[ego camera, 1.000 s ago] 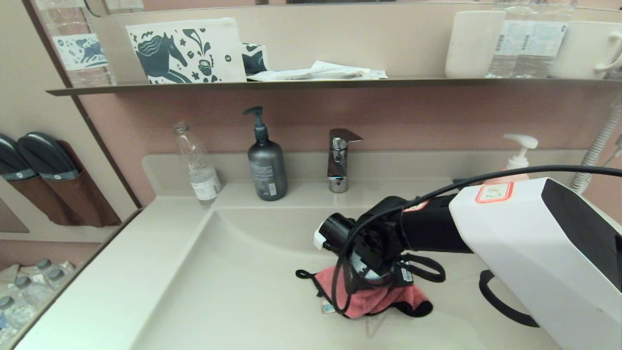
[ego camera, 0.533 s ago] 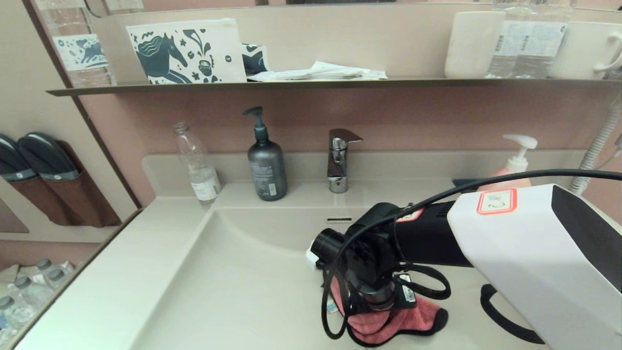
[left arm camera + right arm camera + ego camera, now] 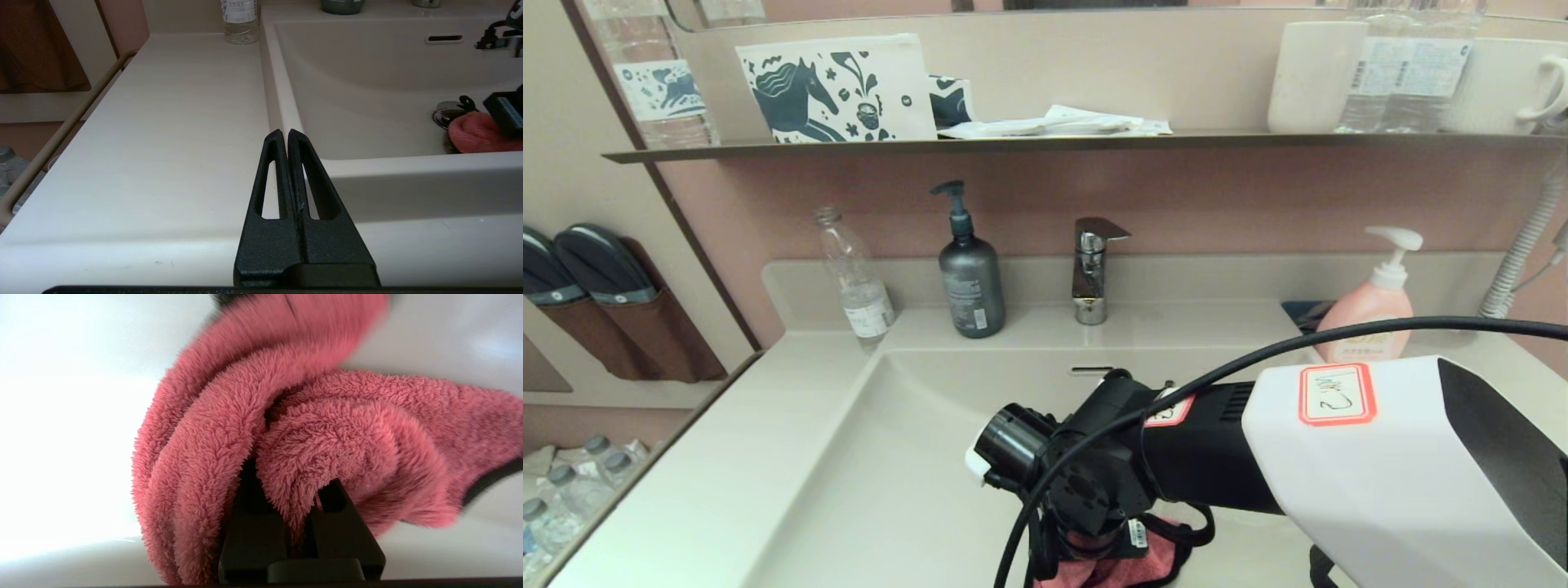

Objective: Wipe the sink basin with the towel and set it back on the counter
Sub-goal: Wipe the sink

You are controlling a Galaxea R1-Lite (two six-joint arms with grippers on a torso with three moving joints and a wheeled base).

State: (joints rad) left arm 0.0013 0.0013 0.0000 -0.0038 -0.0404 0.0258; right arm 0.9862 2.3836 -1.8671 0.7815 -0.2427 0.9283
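The coral-pink towel (image 3: 327,428) is bunched between the fingers of my right gripper (image 3: 300,506), which is shut on it. Pressed onto the floor of the cream sink basin (image 3: 915,457), near its front, the towel (image 3: 1131,572) shows only as a small patch under the black wrist in the head view. From the left wrist view the towel (image 3: 478,132) lies right beside the chrome drain plug (image 3: 447,110). My left gripper (image 3: 284,132) is shut and empty, parked low at the front edge of the counter (image 3: 163,122), left of the basin.
A chrome faucet (image 3: 1092,269), grey pump bottle (image 3: 970,278) and clear bottle (image 3: 854,278) line the counter's back. A pink soap bottle (image 3: 1368,306) stands at the back right. A dark shelf (image 3: 1013,144) with cups and a pouch runs above. The overflow slot (image 3: 1092,370) shows behind the wrist.
My right arm has dragged the towel across the basin floor toward the front and slightly left. The pink soap bottle behind the arm has come into full view.
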